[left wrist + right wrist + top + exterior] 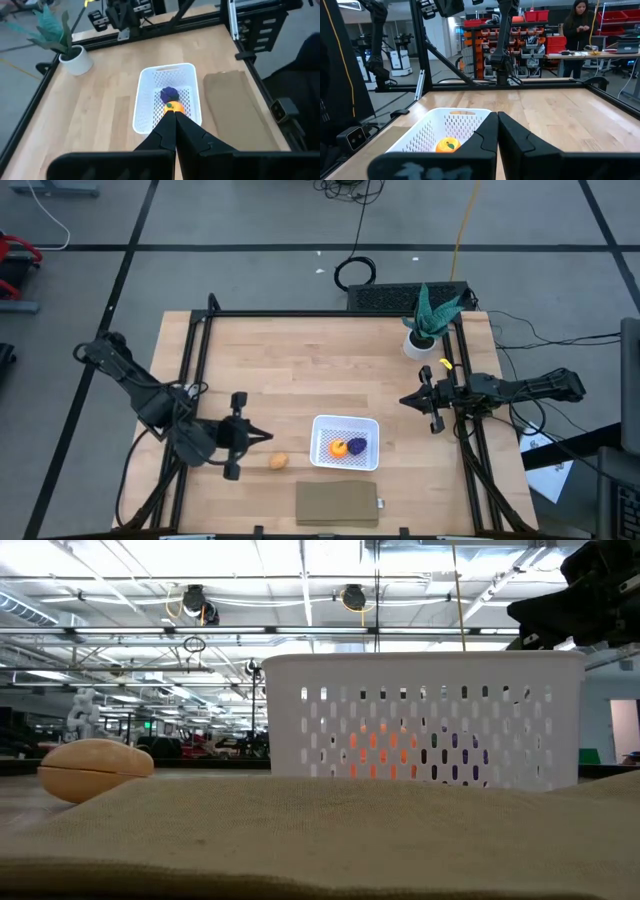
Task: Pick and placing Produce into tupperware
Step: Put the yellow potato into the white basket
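Left gripper (268,437): fingers pressed together, empty, near the tan oval.
Right gripper (404,400): fingers pressed together, empty, by the table's right edge.
White basket (322,426): held orange piece (339,447) and purple piece (358,445).
Tan oval (279,462): on the table, left of the basket.

Both arms raised — left gripper (268,436), right gripper (405,400) closed.

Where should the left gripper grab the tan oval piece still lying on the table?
Probably from straight above, fingers across the short middle of the tan oval piece. It lies flat on its long side, clear of the white basket. The left gripper is shut and raised.
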Available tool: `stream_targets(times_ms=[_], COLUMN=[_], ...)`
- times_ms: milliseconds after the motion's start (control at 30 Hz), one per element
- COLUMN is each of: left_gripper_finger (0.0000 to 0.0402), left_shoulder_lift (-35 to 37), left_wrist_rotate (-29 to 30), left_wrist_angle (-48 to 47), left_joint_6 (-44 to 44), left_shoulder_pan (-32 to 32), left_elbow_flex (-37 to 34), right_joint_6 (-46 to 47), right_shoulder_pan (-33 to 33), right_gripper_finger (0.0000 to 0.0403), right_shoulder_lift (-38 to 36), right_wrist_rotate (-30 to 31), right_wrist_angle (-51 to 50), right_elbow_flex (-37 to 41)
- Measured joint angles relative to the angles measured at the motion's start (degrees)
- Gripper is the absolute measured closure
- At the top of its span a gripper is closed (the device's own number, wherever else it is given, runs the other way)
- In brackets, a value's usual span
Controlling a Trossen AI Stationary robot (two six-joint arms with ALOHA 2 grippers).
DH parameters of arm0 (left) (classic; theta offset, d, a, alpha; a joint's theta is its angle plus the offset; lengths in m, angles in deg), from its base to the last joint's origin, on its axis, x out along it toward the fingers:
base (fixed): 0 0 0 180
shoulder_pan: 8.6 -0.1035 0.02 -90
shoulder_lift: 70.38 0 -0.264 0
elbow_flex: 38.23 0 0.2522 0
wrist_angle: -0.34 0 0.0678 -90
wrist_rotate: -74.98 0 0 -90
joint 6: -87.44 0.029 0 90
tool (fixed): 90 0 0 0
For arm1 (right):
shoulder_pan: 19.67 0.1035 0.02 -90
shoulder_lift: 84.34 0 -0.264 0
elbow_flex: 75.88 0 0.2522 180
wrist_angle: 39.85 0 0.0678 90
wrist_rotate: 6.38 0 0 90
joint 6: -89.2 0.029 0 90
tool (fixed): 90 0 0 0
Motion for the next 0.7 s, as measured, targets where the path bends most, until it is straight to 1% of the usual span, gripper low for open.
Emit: stream_targets(times_ms=[167, 367, 433, 500, 633, 700], left_gripper_finger=[0.0401, 0.0401, 0.0401, 0.0401, 0.0401, 0.0401], left_shoulder_lift=[-1.4, -1.9, -1.9, -1.9, -1.9, -2.4], left_wrist_rotate=[-1.6, -3.5, -3.9, -5.6, -6.8, -8.6], left_wrist_angle=[-3.9, -7.6, -8.7, -10.4, -13.9, -15.0], left_joint_6=[-2.1, -2.4, -2.8, -3.1, -5.7, -6.6], left_shoulder_pan=[-1.9, -4.0, -5.0, -6.3, -8.8, -10.4], left_elbow_flex=[4.2, 9.0, 9.8, 10.6, 11.7, 11.7], right_joint_6=[0.3, 0.8, 0.5, 0.2, 0.1, 0.1], right_shoulder_pan=[0.0, 0.0, 0.0, 0.0, 0.0, 0.0], right_gripper_finger=[0.0403, 0.0403, 0.0403, 0.0403, 0.0403, 0.0403], right_shoulder_lift=[0.0, 0.0, 0.0, 0.0, 0.0, 0.0], right_wrist_rotate=[0.0, 0.0, 0.0, 0.0, 0.0, 0.0], right_wrist_angle=[0.5, 0.4, 0.4, 0.4, 0.4, 0.4], right_elbow_flex=[0.0, 0.0, 0.0, 0.0, 0.0, 0.0])
